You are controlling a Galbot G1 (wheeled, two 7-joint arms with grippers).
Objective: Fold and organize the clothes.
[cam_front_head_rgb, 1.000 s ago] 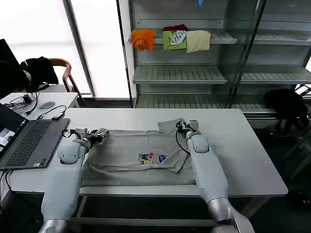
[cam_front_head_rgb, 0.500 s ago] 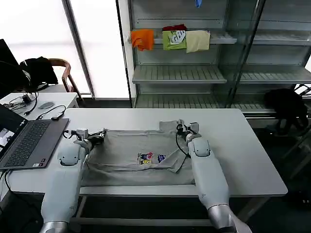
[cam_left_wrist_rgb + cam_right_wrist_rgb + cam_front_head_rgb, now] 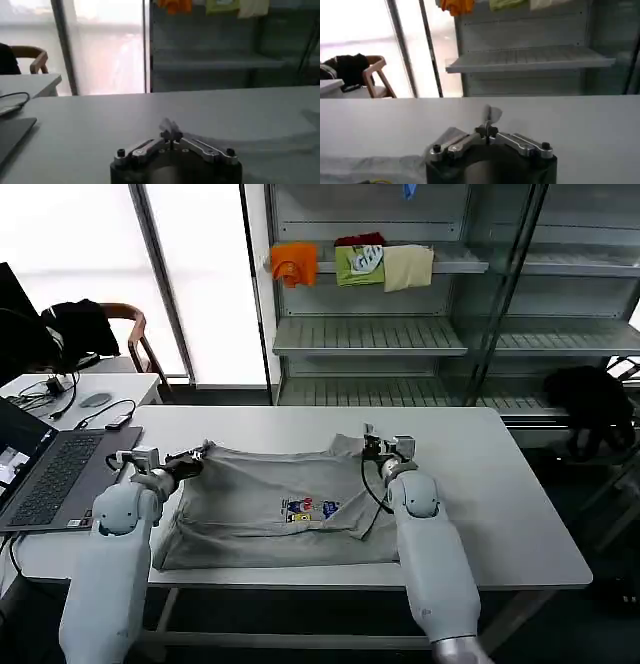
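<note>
Light grey shirt [image 3: 280, 504] spread flat on the white desk [image 3: 500, 494], centre of the head view, chest print facing up, long axis running left to right across the frame. Left end effector [image 3: 200, 452] at the shirt's upper-left corner, fingers pressed together on a pinch of fabric [image 3: 171, 128], visible between the fingertips in the left wrist view. Right end effector [image 3: 372, 446] at the upper-right corner, beside the collar area, likewise pinching a raised tuft of cloth [image 3: 492, 116] in the right wrist view. Far edge held slightly off the desk between both grips; near edge lying at the desk's front rim, lower centre of frame. Bulk of the garment therefore toward the bottom of the frame from both end effectors, each about equally near its own corner. Probable next step: far edge carried toward the near edge for a fold, both arms in parallel. Laptop [image 3: 50, 474] at left edge, just beside the left arm.
</note>
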